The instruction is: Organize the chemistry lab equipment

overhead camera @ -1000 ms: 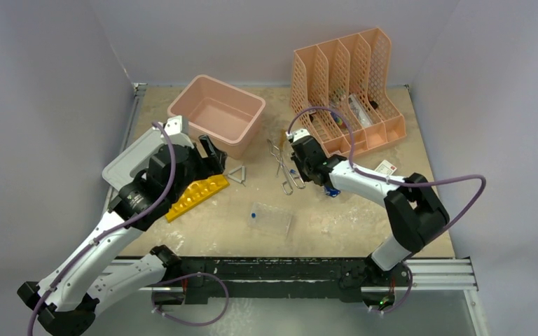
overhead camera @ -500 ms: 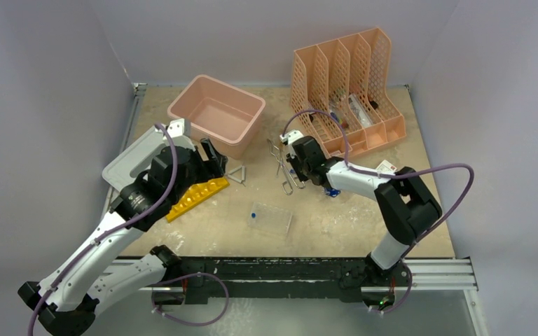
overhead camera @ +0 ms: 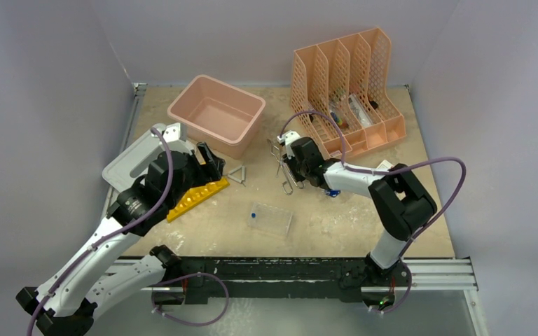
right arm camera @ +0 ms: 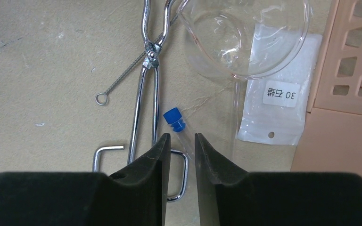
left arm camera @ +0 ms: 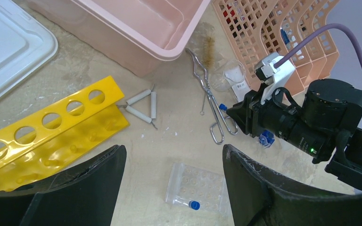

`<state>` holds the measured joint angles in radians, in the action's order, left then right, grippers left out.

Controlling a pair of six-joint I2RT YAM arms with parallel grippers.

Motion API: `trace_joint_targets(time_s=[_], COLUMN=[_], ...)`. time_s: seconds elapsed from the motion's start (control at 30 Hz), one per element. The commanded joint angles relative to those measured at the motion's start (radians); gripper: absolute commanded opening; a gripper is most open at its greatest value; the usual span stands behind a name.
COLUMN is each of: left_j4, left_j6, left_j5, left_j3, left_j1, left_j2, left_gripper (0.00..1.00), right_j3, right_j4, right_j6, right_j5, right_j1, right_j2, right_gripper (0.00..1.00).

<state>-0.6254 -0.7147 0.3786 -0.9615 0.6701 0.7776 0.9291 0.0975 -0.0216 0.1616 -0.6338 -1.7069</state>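
The yellow test-tube rack (overhead camera: 196, 194) lies at the left, under my left gripper (overhead camera: 210, 157), which is open wide and empty (left arm camera: 172, 150). The small wire triangle (overhead camera: 237, 173) lies just right of the rack. The clear tray (overhead camera: 272, 218) sits at centre front with a blue-capped vial (left arm camera: 194, 205) on it. The metal tongs (overhead camera: 284, 168) lie at centre. My right gripper (right arm camera: 183, 136) is low over the tongs' handles (right arm camera: 143, 94). Its jaws stand a narrow gap apart around the end of a blue-capped vial (right arm camera: 174, 118) without pinching it. A blue item (overhead camera: 331, 191) lies under the right arm.
The pink tub (overhead camera: 179, 106) stands at back centre-left and its grey lid (overhead camera: 122, 164) lies at the left edge. The peach file holder (overhead camera: 350, 84) stands at back right. A glass beaker (right arm camera: 245, 37), a thin wire brush (right arm camera: 122, 80) and a labelled plastic bag (right arm camera: 278, 108) lie by the tongs.
My right gripper has moved a little to the left, over the tongs' handles. The left arm has shifted only slightly.
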Motion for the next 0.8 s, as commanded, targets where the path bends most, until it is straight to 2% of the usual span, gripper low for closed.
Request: trace_joint_targets(time_s=[0.0, 0.23, 0.43, 0.63, 0.77], left_j4=[0.014, 0.016, 0.015, 0.018, 0.023], left_j6=[-0.004, -0.008, -0.005, -0.006, -0.008], left_j5=[0.021, 0.028, 0.029, 0.029, 0.016], left_j3=[-0.006, -0.009, -0.008, 0.001, 0.001], left_j1=[-0.001, -0.001, -0.001, -0.001, -0.001], left_j2=[-0.005, 0.009, 0.017, 0.017, 0.017], left_gripper=[0.74, 0.74, 0.73, 0.73, 0.73], right_j3=[-0.007, -0.004, 0.001, 0.021, 0.038], right_j4=[0.057, 0.059, 0.041, 0.023, 0.004], right_j6=[-0.016, -0.037, -0.047, -0.050, -0.057], right_j5=[0.029, 0.025, -0.023, -0.036, -0.042], right_j1=[0.003, 0.002, 0.003, 0.003, 0.003], right_j2=[-0.003, -0.035, -0.054, -0.078, -0.088], right_gripper=[0.26, 0.22, 0.25, 0.20, 0.21])
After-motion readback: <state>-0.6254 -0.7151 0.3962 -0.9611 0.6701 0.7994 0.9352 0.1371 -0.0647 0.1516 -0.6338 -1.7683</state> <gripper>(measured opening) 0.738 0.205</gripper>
